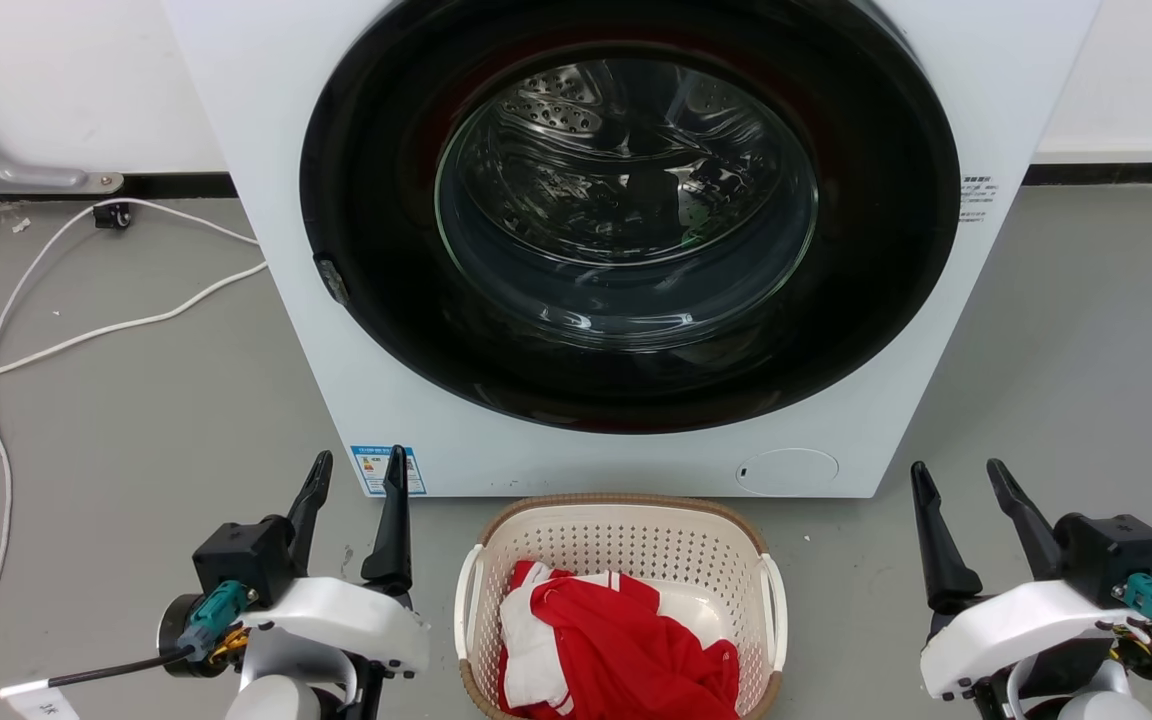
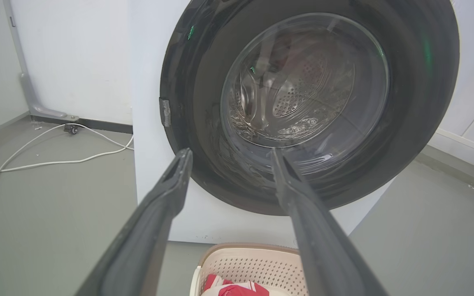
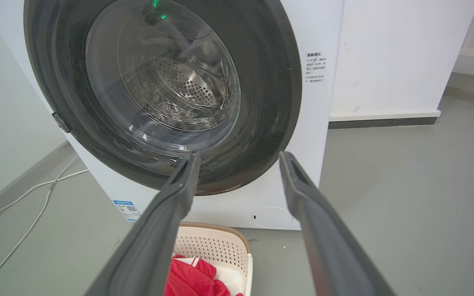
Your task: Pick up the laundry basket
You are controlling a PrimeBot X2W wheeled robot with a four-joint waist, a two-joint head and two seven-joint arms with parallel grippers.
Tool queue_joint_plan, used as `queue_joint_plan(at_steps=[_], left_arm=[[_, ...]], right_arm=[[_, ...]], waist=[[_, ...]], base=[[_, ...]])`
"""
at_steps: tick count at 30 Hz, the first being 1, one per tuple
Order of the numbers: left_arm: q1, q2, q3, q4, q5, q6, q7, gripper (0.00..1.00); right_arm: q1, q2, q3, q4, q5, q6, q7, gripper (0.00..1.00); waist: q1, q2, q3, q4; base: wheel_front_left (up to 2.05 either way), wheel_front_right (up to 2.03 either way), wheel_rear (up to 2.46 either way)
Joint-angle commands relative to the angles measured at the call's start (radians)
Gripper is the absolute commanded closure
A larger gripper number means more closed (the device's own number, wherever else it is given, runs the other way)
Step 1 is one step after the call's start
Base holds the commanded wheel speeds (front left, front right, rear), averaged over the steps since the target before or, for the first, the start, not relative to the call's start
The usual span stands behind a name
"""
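Both tools stand spread and bare. The left gripper has its two fingers parted with floor showing between them, touching nothing. The right gripper is parted about as wide, also holding nothing.

The basket sits on the floor at 6 o'clock from the washer, close to its front. The left gripper is at 9 o'clock from the basket and the right at 3 o'clock, both apart from it. A red and white cloth lies inside.

The head view gives both white handles and the far rim. In the left wrist view the left gripper frames the door, the basket is cut off at 6 o'clock, and a white cable runs at 9 o'clock. In the right wrist view the right gripper points at the washer's base, with a round flap between its fingers and the basket at 7 o'clock.
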Motion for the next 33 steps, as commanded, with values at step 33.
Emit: queue_joint_plan(at_steps=[33], left_arm=[[-0.036, -0.004, -0.009, 0.048, 0.221, 0.008, -0.065, 0.0]], right_arm=[[0.008, 0.004, 0.0, 0.007, -0.209, 0.001, -0.031, 0.0]], waist=[[0.0, 0.0, 0.001, 0.006]], base=[[0.0, 0.0, 0.0]])
